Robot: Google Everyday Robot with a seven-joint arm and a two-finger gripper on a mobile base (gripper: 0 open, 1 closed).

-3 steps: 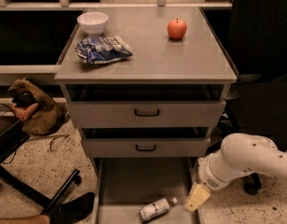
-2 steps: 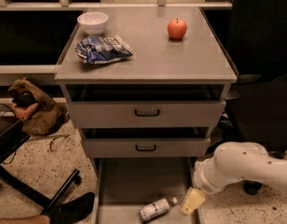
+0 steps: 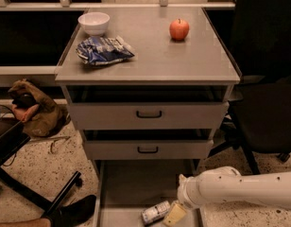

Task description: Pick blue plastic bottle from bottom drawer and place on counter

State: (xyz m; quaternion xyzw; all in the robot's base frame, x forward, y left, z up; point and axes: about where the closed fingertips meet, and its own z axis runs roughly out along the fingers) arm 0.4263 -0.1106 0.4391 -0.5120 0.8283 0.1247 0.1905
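One blue plastic bottle (image 3: 155, 212) lies in the bottom drawer (image 3: 136, 188); claw (image 3: 174, 214) beside it, grip unclear.

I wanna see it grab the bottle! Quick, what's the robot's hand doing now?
Gripper: down in the bottom drawer, just beside the blue plastic bottle; open or closed cannot be told.

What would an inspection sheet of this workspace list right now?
Surface: grey counter, carrying clutter only.
Job's things: blue plastic bottle lying on its side in the open bottom drawer, not yet on the counter.
Clutter: white bowl, snack bag, red apple, all on the counter.
End effector: low in the drawer, just right of the bottle; contact unclear.
Cables: nothing seen.
Surroundings: brown bag on the floor left; black chair right.
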